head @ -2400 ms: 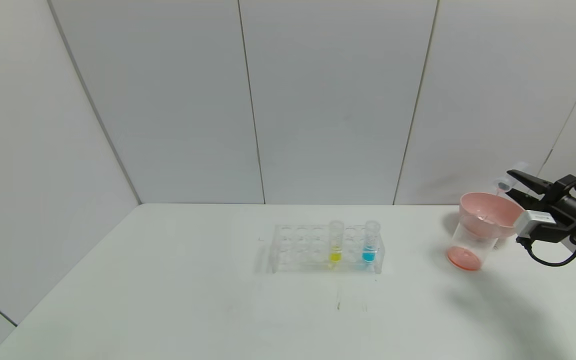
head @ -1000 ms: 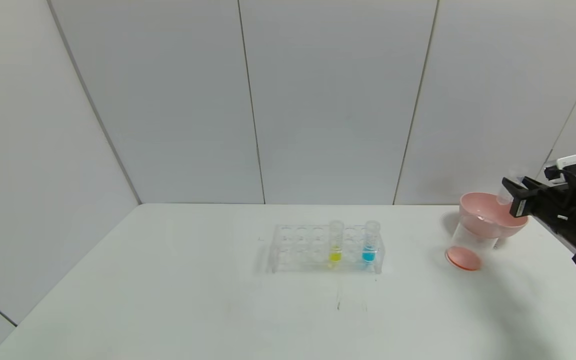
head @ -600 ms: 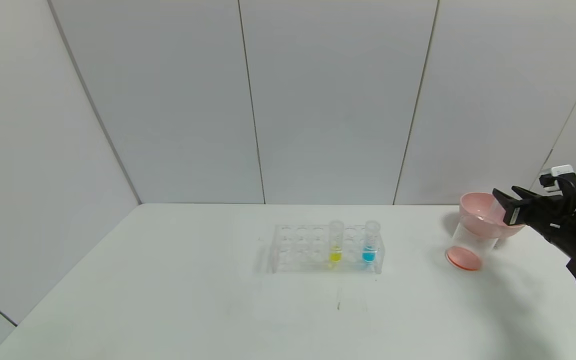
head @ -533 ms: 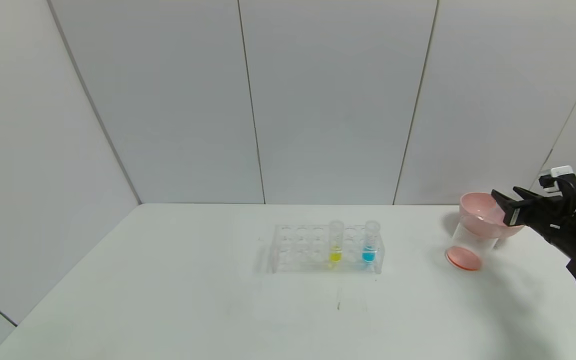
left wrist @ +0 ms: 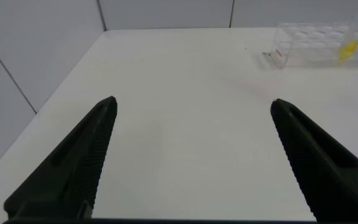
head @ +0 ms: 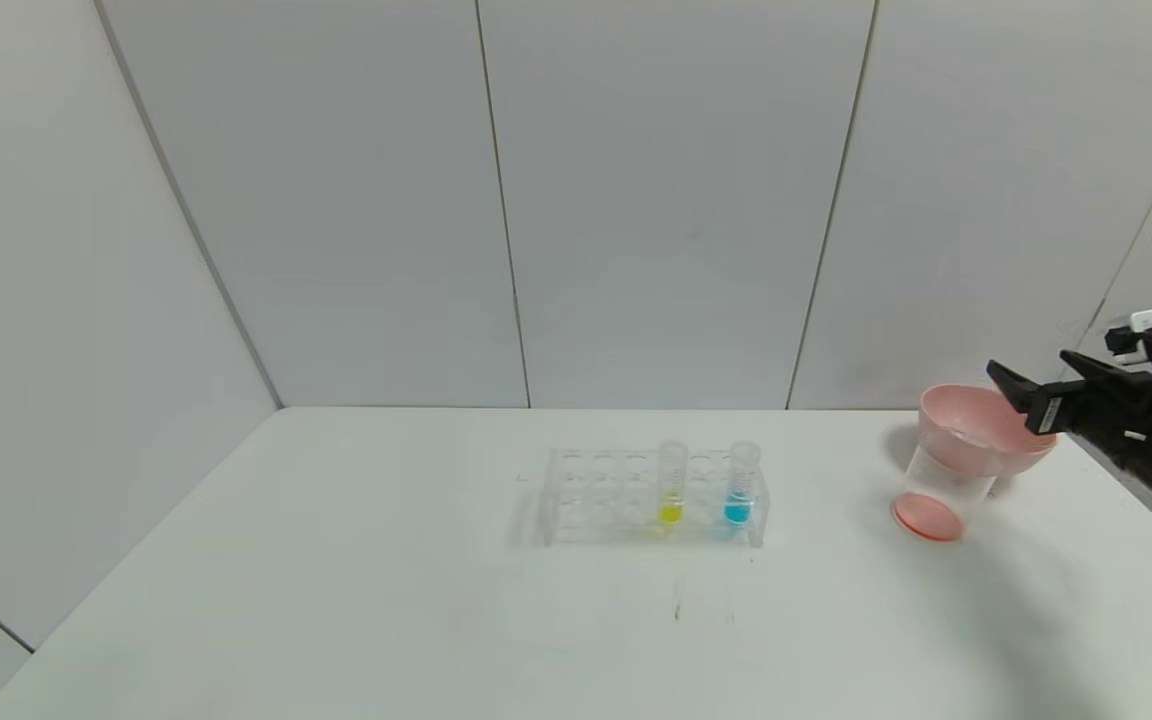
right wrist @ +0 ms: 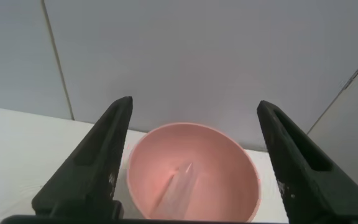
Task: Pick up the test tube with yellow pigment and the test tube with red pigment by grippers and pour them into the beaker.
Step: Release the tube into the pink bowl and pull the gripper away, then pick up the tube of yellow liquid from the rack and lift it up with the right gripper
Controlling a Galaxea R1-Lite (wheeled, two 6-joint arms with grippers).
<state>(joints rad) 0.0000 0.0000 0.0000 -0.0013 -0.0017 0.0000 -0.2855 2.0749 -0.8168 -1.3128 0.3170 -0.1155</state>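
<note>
The yellow test tube [head: 671, 487] stands upright in the clear rack [head: 596, 495] at the table's middle; it also shows far off in the left wrist view [left wrist: 350, 45]. The beaker [head: 939, 478] stands at the far right with red-orange liquid on its bottom and a pink bowl [head: 936, 412] resting on its top. A clear tube [right wrist: 179, 190], the red one with no liquid showing in it, lies slanted inside the pink bowl [right wrist: 191, 127]. My right gripper [head: 1028, 363] [right wrist: 194, 102] is open and empty just above the bowl's right rim. My left gripper [left wrist: 192, 101] is open over bare table.
A blue-liquid tube [head: 739, 487] stands in the rack right of the yellow one. The white table's back edge runs just behind the beaker. Grey wall panels close the back and left.
My right gripper, first holding the tube tilted over the pink bowl, turned, dipped to the rim and let go. The tube now lies in the bowl; the gripper has lifted slightly.
</note>
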